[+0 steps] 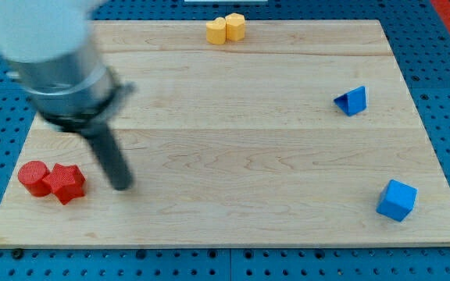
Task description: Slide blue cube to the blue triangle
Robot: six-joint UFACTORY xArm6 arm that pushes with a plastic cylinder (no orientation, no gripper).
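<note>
Pale wooden board point(233, 148) shows smooth matt grain; the blue cube point(397, 200) looks matt; the rod point(109, 160) is dull dark.

Light wood board point(233, 148) with six blocks on it: two yellow ones point(225, 29) touching at the top edge, blue triangle point(351, 101) right side, blue cube point(397, 200) bottom right, two red ones point(51, 180) touching bottom left.
</note>
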